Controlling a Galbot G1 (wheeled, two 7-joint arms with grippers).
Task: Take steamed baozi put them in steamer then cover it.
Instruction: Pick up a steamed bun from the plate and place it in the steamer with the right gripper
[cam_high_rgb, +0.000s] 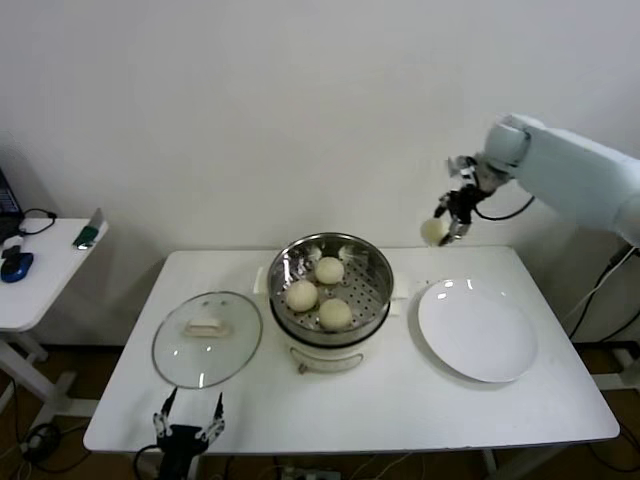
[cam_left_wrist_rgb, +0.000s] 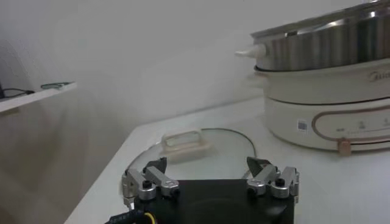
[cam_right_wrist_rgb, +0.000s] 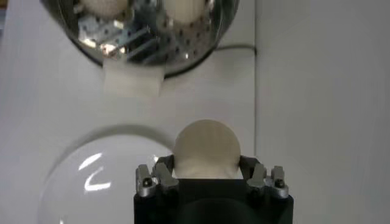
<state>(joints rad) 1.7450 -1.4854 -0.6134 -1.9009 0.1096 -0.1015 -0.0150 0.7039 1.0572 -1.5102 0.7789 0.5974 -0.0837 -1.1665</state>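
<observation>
While the left gripper is kept low at the table's near edge with its fingers spread wide and nothing between them, the cover is seen lying flat just beyond it, handle up. Further out and to that gripper's right, the steamer is found uncovered on its white base, and three steamed baozi are held in its perforated basket. Right of the steamer, the white plate is seen with nothing on it. Farthest off, above the plate's far rim, the right gripper is raised, closed on a fourth bun, which is pinched between its fingertips.
</observation>
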